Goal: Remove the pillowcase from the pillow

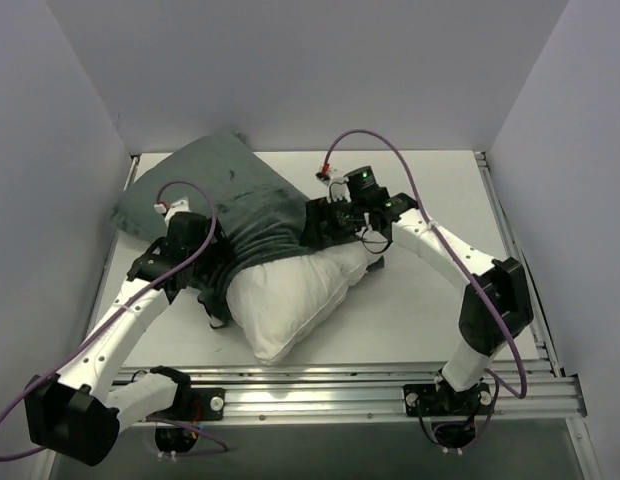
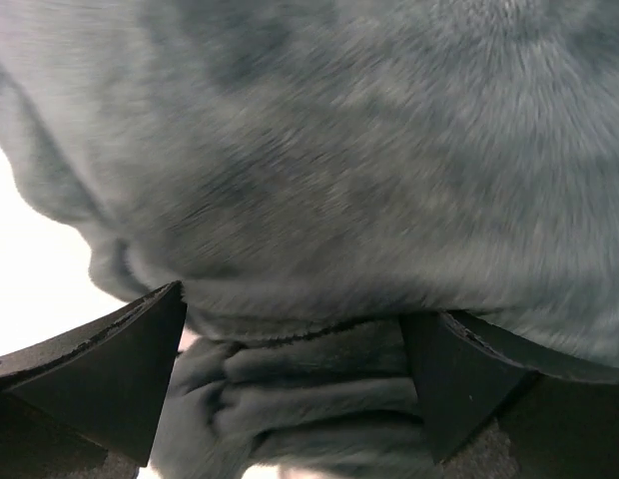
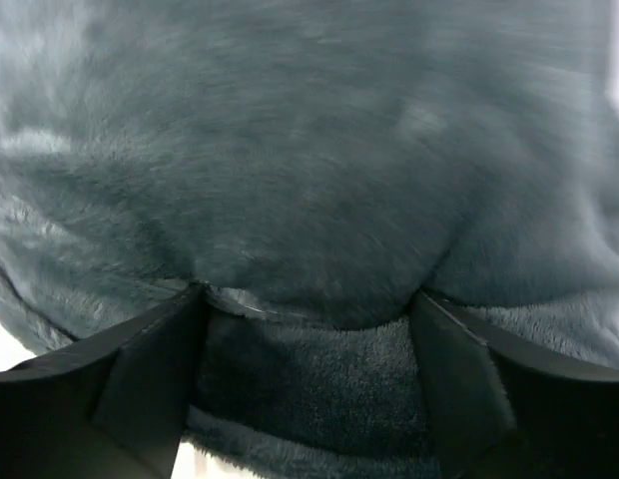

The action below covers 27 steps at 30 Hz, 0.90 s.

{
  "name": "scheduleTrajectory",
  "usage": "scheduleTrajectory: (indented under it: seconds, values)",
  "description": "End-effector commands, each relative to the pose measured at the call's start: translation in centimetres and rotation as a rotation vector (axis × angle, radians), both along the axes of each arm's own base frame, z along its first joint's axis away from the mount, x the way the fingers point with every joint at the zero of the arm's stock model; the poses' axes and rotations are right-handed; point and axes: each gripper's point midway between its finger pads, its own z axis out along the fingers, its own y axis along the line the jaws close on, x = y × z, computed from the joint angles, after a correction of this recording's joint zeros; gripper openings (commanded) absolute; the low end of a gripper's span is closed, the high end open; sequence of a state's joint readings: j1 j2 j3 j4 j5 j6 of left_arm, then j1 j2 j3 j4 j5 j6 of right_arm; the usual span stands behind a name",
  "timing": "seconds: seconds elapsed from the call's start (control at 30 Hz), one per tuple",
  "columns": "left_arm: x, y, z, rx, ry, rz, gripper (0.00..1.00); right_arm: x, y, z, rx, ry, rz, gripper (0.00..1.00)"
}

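plush dark grey-green fabric pillowcase (image 1: 245, 200) bunched over far half of plump white rectangular pillow (image 1: 290, 300); near half bare, on white bench (image 1: 430, 320). step, as i judge: peeling sleeve off toward far side, roughly halfway. my left hand (image 2: 302, 329) spread wide, folds between fingers, gripping nothing. my right hand (image 3: 308, 304) likewise apart at rolled hem. next: clench both on hem, pull away from me; pillow may drag along.

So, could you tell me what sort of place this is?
Probably a lab robot cell: plain white walls enclose a white table, with an aluminium rail at its near edge.
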<state>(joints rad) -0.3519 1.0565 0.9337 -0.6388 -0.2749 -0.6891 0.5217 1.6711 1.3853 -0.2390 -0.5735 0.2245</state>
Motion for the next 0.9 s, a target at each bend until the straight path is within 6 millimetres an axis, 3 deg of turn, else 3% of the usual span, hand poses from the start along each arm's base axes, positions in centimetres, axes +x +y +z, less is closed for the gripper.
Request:
scheduleTrajectory:
  seconds: [0.0, 0.03, 0.07, 0.1, 0.17, 0.2, 0.27, 0.43, 0.47, 0.5, 0.57, 0.6, 0.63, 0.7, 0.73, 0.8, 0.87]
  values:
    - [3.6, -2.4, 2.1, -0.055, -0.095, -0.077, 0.96, -8.5, 5.0, 1.6, 0.11, 0.044, 0.3, 0.72]
    - [4.0, -3.3, 2.1, -0.076, -0.103, -0.12, 0.96, -10.2, 5.7, 1.8, 0.121, 0.043, 0.346, 0.71]
    - [5.1, -4.2, 2.4, -0.101, -0.136, -0.141, 0.96, -13.8, 6.8, 0.9, 0.119, 0.072, 0.423, 0.71]
    - [5.5, -4.9, 2.4, -0.12, -0.148, -0.161, 0.95, -15.3, 7.4, 2.6, 0.165, 0.029, 0.458, 0.71]
    - [6.6, -6.8, 2.9, -0.176, -0.179, -0.227, 0.95, -18.4, 7.9, 2.6, 0.202, 0.071, 0.492, 0.71]
    - [6.9, -7.5, 3.0, -0.191, -0.184, -0.248, 0.95, -19.8, 8.4, 4.0, 0.243, 0.038, 0.52, 0.71]
    - [7.8, -9.0, 3.4, -0.216, -0.201, -0.299, 0.95, -20.0, 8.4, 4.3, 0.246, 0.023, 0.491, 0.71]
    - [10.0, -11.9, 4.0, -0.268, -0.223, -0.375, 0.95, -19.5, 8.5, 4.3, 0.241, 0.0, 0.467, 0.71]
    - [10.7, -12.4, 3.3, -0.272, -0.205, -0.382, 0.95, -19.1, 8.7, 4.3, 0.244, -0.019, 0.457, 0.71]
    - [11.5, -13.0, 4.5, -0.284, -0.237, -0.396, 0.95, -18.0, 8.9, 3.6, 0.22, -0.043, 0.42, 0.71]
    - [12.7, -13.5, 4.4, -0.28, -0.243, -0.405, 0.95, -16.5, 8.5, 2.9, 0.157, -0.06, 0.352, 0.71]
    - [13.3, -13.6, 4.6, -0.276, -0.249, -0.411, 0.95, -15.9, 8.4, 3.0, 0.144, -0.078, 0.333, 0.72]
    - [14.2, -13.8, 6.4, -0.271, -0.29, -0.421, 0.95, -15.3, 8.4, 3.7, 0.142, -0.109, 0.312, 0.72]
    - [15.1, -14.1, 6.7, -0.262, -0.284, -0.425, 0.96, -13.8, 7.8, 4.7, 0.134, -0.169, 0.24, 0.72]
    - [15.7, -14.2, 8.4, -0.257, -0.315, -0.434, 0.97, -13.0, 7.6, 5.3, 0.132, -0.192, 0.203, 0.73]
    - [15.7, -14.0, 9.1, -0.246, -0.317, -0.43, 0.97, -11.4, 6.5, 6.2, 0.135, -0.228, 0.128, 0.74]
    - [15.2, -13.0, 9.9, -0.227, -0.322, -0.401, 0.97, -9.7, 5.1, 5.5, 0.113, -0.229, 0.034, 0.75]
